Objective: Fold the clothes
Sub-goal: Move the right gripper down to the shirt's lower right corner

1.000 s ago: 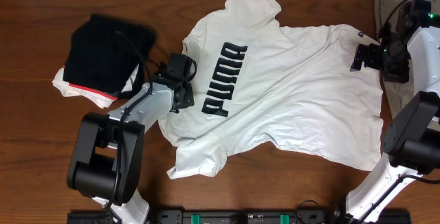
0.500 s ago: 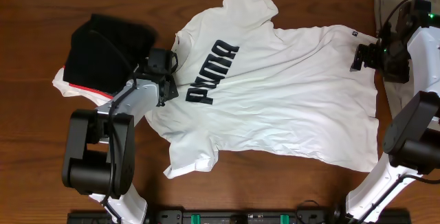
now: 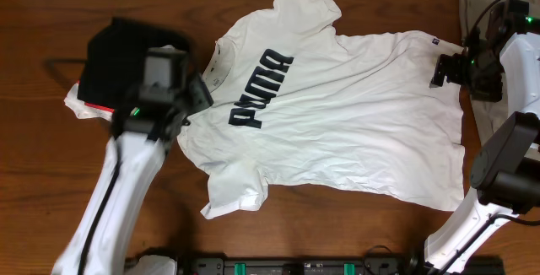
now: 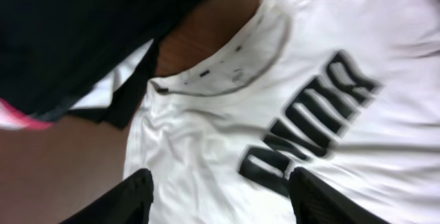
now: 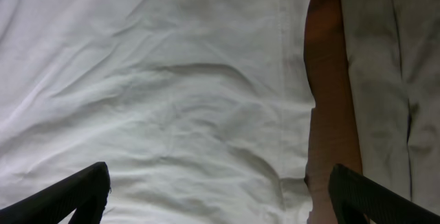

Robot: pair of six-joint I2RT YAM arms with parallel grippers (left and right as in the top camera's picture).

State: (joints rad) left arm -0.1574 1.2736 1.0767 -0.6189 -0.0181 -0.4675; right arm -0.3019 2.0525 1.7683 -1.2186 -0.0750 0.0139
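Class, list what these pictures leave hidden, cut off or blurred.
Overhead: left arm motion-blurred, covering part of the black garment.
Overhead: grey cloth cut off by the right edge.
Overhead: T-shirt hem tag too small to read.
Left wrist: black garment cut off by the top edge.

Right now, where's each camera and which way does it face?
Overhead: above the table, facing straight down on T-shirt; left arm, right arm show.
Left wrist: facing down on collar, lettering, black garment; left gripper at bottom.
Right wrist: facing down on shirt hem, olive-grey cloth; right gripper at bottom corners.
Shared: overhead and left wrist both show the lettering.
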